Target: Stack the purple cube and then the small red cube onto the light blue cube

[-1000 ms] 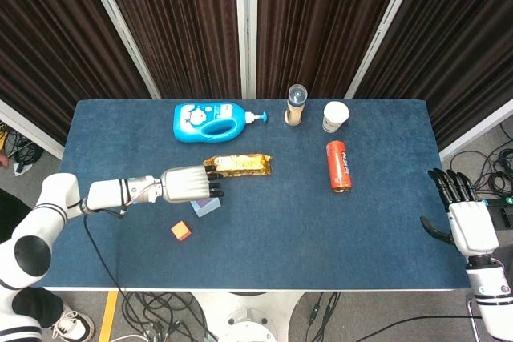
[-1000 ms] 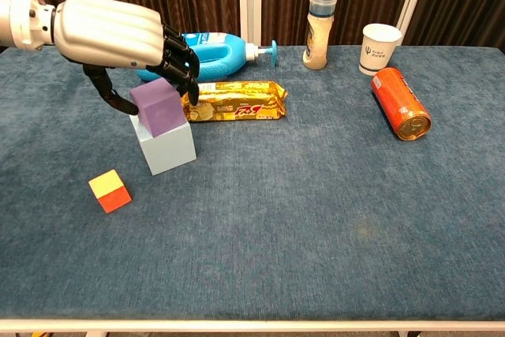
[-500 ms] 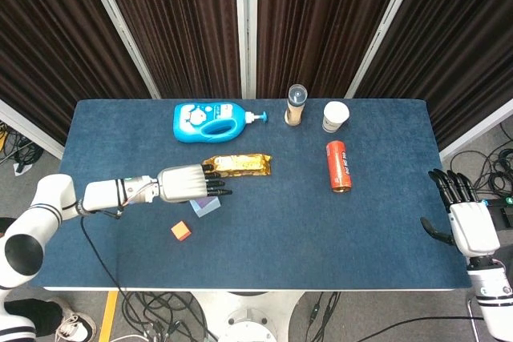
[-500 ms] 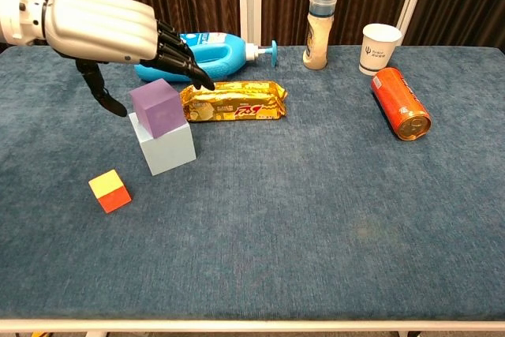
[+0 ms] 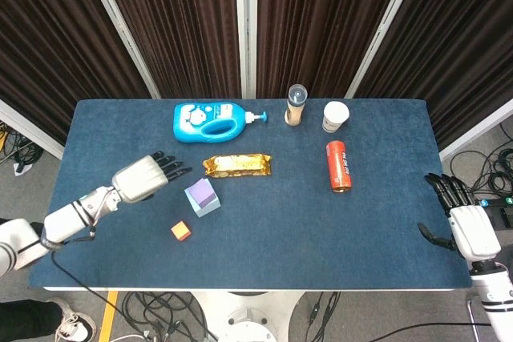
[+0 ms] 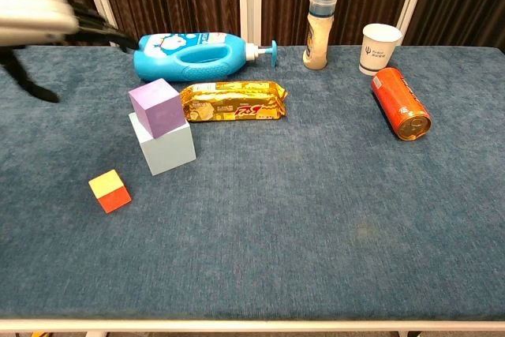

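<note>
The purple cube sits on top of the light blue cube, nothing touching it. The small red cube, with a yellow top face, lies on the cloth in front of and left of the stack. My left hand hovers open to the left of the stack, fingers spread, holding nothing; it is blurred in the chest view. My right hand rests open off the table's right edge, seen only in the head view.
Behind the stack lies a gold snack packet. A blue detergent bottle lies at the back left. A tall shaker jar and a paper cup stand at the back; an orange can lies on its side at the right.
My left hand let go of the purple cube, opened, and pulled away to the left and up. The purple cube stays on the light blue cube. The right hand barely moved.
</note>
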Controlling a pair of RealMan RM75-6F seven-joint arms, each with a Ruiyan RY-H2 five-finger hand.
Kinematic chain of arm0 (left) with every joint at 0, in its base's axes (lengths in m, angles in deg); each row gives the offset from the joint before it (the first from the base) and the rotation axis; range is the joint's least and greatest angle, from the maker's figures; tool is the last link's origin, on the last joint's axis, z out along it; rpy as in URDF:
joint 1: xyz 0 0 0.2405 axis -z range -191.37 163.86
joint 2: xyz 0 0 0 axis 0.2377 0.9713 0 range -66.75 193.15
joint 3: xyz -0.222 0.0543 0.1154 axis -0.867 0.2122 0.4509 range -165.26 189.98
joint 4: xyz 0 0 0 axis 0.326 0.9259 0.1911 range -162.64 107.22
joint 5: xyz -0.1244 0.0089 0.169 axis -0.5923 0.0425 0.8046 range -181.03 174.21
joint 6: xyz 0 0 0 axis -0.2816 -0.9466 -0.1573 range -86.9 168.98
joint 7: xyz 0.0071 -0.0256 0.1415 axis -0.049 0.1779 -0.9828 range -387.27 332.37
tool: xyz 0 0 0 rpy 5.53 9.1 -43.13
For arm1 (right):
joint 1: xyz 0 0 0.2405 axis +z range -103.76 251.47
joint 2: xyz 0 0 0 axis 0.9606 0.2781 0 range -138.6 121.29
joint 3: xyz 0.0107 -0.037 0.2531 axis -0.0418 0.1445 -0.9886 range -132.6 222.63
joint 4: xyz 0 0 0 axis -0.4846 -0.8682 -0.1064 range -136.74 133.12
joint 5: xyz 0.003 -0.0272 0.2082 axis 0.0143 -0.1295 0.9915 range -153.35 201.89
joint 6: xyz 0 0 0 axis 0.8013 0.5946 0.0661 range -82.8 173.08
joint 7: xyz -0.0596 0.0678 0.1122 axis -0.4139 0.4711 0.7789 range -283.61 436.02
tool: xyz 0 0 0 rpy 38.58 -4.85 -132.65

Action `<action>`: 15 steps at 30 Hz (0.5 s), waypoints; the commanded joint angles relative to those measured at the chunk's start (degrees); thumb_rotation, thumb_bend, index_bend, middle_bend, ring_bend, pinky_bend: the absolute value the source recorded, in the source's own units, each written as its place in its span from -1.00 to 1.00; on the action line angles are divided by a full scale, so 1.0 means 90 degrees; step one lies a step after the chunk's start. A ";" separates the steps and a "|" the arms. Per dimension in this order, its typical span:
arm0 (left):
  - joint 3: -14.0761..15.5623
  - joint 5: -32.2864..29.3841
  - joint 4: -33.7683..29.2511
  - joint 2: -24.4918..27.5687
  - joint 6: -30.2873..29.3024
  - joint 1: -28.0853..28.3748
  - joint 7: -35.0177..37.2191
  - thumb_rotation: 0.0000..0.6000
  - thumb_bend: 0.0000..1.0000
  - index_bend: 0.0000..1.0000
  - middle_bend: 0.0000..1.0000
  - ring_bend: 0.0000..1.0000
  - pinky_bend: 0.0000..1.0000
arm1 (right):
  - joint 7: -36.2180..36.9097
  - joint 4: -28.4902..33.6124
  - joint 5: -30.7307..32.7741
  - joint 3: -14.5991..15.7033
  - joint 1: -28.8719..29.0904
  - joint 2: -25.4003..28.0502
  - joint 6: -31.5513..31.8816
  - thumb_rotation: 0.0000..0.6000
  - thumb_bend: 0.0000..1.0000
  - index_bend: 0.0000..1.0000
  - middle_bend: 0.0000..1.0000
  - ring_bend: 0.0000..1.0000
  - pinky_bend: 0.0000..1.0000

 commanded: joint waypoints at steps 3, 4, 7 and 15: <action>-0.0614 -0.1792 -0.2102 0.1002 0.0046 -0.1226 -0.1080 1.00 -0.69 -0.68 -0.33 -0.53 -0.34 | 0.0074 0.0043 -0.0215 0.0126 -0.0039 0.0066 0.0134 1.00 -0.61 -0.96 -0.85 -1.00 -1.00; -0.0674 -0.1980 -0.2312 0.1054 0.0046 -0.1316 -0.1050 1.00 -0.69 -0.67 -0.31 -0.53 -0.33 | 0.0077 0.0050 -0.0242 0.0138 -0.0046 0.0073 0.0159 1.00 -0.61 -0.96 -0.85 -1.00 -1.00; -0.0786 -0.2492 -0.2954 0.1188 0.0130 -0.1565 -0.1008 1.00 -0.72 -0.63 -0.26 -0.51 -0.32 | 0.0089 0.0078 -0.0286 0.0157 -0.0059 0.0092 0.0213 1.00 -0.61 -0.96 -0.85 -1.00 -1.00; -0.0998 -0.2919 -0.3848 0.0898 0.0215 -0.1918 -0.1206 1.00 -0.78 -0.61 -0.21 -0.49 -0.31 | 0.0040 0.0173 -0.0227 0.0177 -0.0017 0.0127 0.0074 1.00 -0.61 -0.96 -0.85 -1.00 -1.00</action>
